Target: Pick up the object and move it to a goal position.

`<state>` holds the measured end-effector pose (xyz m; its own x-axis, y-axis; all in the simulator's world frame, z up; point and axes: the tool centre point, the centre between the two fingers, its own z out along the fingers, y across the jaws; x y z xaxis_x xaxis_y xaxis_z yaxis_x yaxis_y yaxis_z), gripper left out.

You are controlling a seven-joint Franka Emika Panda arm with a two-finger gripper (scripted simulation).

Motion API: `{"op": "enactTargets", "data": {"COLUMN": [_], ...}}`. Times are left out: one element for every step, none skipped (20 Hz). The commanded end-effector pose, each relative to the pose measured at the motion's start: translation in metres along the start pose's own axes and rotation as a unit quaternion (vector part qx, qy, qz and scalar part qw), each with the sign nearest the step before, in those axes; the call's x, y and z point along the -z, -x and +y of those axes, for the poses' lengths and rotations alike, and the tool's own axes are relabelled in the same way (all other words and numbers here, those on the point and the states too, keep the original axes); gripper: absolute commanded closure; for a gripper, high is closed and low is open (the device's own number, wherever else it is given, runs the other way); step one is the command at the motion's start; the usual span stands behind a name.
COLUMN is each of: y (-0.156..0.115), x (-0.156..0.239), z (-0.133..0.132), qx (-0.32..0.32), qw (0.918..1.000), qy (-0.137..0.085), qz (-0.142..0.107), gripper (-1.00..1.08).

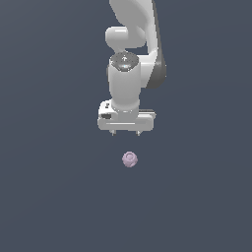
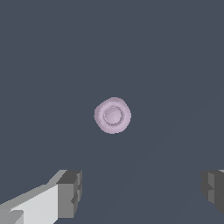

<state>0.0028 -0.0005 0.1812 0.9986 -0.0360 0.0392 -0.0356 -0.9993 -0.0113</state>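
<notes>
Ball point(image 1: 130, 159): alone on plain dark counter point(image 1: 44, 197), open room on every side. Gripper point(image 1: 125, 133): pointing down, fingers point(image 2: 70, 192) spread wide, empty, apparently above and apart from ball.

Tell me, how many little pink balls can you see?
1. The ball lies alone on the dark floor, just in front of the open gripper, not touching it. Nothing seems hidden.

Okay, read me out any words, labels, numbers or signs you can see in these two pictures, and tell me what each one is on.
None can be read.
The ball has a bumpy surface with no lettering.
The open pincer carries a small dark patch on its body, too blurred to read.
The arm's round grey cap bears a tiny pale mark, too small to tell.
</notes>
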Motion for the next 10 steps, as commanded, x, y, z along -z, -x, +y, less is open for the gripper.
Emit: {"op": "enactTargets", "data": {"y": [0.000, 0.000, 0.001, 0.002, 0.004, 0.006, 0.008, 0.010, 0.011, 0.012], "x": [0.000, 0.000, -0.001, -0.002, -0.003, -0.004, -0.005, -0.006, -0.006, -0.006], "z": [0.000, -0.001, -0.003, -0.007, -0.012, -0.017, -0.022, -0.026, -0.029, -0.030], "qx": [0.000, 0.001, 0.003, 0.006, 0.010, 0.014, 0.018, 0.020, 0.021, 0.021], "qw": [1.0000, 1.0000, 1.0000, 1.0000, 0.9999, 0.9998, 0.9997, 0.9996, 0.9996, 0.9995], "qy": [0.000, 0.000, -0.001, -0.003, -0.005, -0.008, -0.010, -0.012, -0.013, -0.014], "qz": [0.000, 0.000, -0.002, -0.004, -0.007, -0.010, -0.013, -0.015, -0.017, -0.018], "gripper": [-0.92, -0.92, -0.92, -0.92, -0.92, -0.92, -0.92, -0.92, -0.92, -0.92]}}
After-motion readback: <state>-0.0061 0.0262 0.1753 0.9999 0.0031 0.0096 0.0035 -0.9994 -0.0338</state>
